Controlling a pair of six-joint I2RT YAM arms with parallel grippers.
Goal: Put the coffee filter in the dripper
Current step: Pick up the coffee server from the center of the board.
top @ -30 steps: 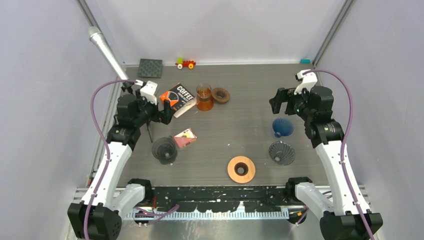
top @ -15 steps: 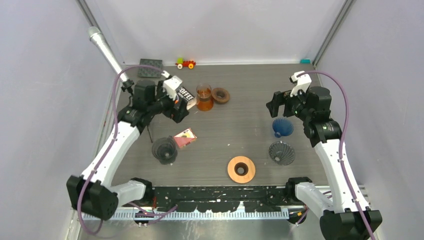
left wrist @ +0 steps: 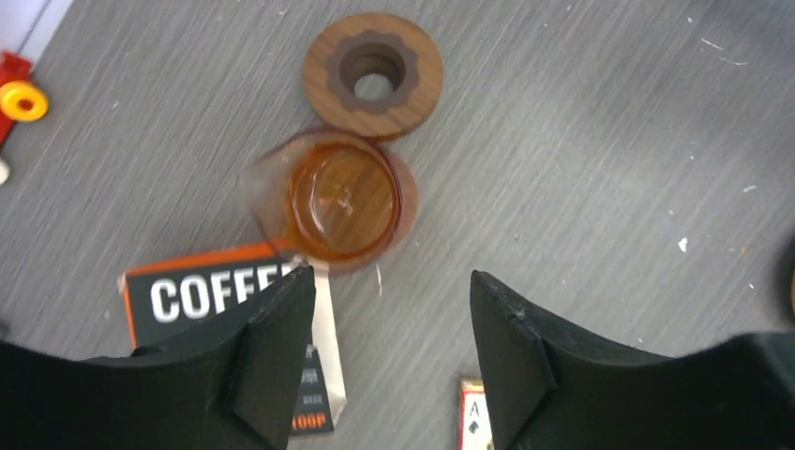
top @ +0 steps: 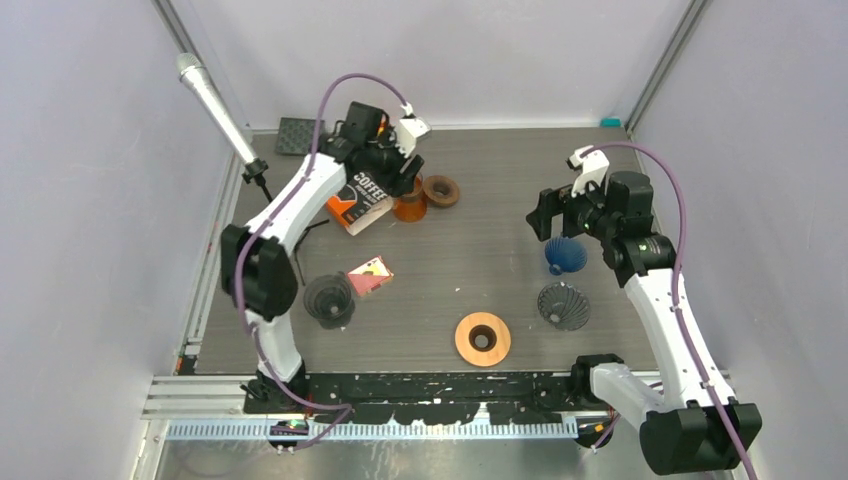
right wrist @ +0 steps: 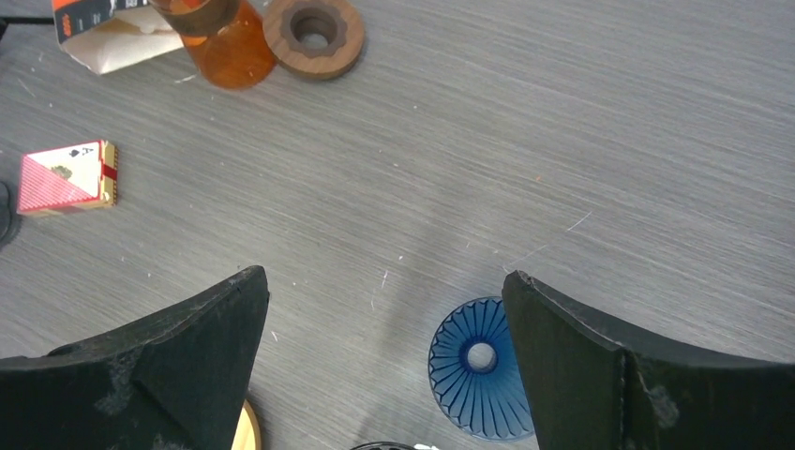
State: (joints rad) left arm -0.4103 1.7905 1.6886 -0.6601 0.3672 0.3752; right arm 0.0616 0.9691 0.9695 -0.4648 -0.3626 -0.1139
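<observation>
The coffee filter pack [top: 357,200] is a black and orange "COFFEE" box lying towards the back, left of centre; it also shows in the left wrist view [left wrist: 202,298]. A blue dripper [top: 566,255] stands mouth up at the right, also seen in the right wrist view [right wrist: 480,367]. A black dripper [top: 563,305] stands near it, and another black dripper [top: 329,298] at the left. My left gripper [top: 392,178] [left wrist: 392,291] is open and empty, above the table beside the amber carafe [left wrist: 342,202]. My right gripper [top: 546,214] [right wrist: 384,286] is open and empty, above and left of the blue dripper.
A dark wooden ring [top: 441,190] lies beside the carafe [top: 408,200]. A light wooden ring [top: 483,338] lies near the front. A card pack [top: 370,275] lies left of centre. A toy car [top: 371,126], black mat [top: 301,136] and microphone [top: 215,105] are at the back.
My left arm has swung far and to the right, from beside the coffee box to over the carafe. My right gripper has shifted a little to the left.
</observation>
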